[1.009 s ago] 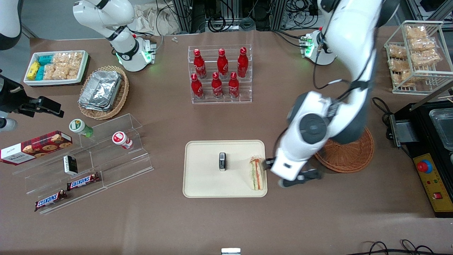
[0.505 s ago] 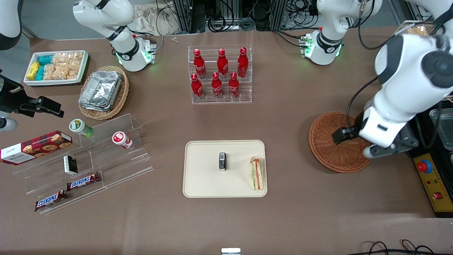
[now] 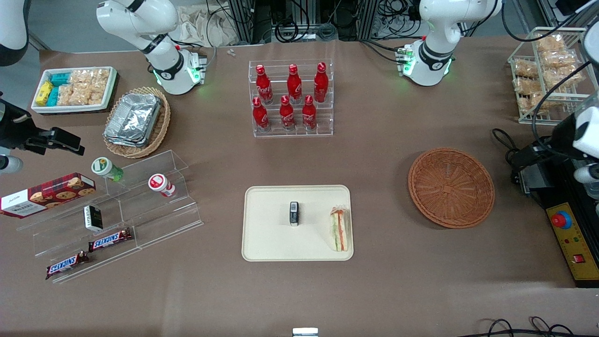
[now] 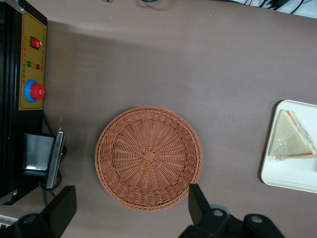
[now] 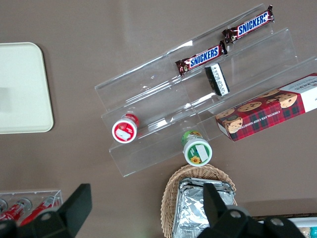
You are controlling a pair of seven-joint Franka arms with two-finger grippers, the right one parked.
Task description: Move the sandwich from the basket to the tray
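The sandwich (image 3: 340,229) lies on the tray (image 3: 266,243), the basket (image 3: 450,187) apparently empty, and the gripper (image 4: 130,210), its fingers apart, hangs beyond the basket, so the task looks done.

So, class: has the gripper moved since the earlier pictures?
Yes. The gripper, fingers open, has left the tray, passed the basket, toward the working arm's end.

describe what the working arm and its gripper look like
The left arm has glossy white shells with dark grey joint sections; black cables run along it, and its white base glows green. The gripper, beyond the basket, has a black body and two blocky black fingers, wide apart.
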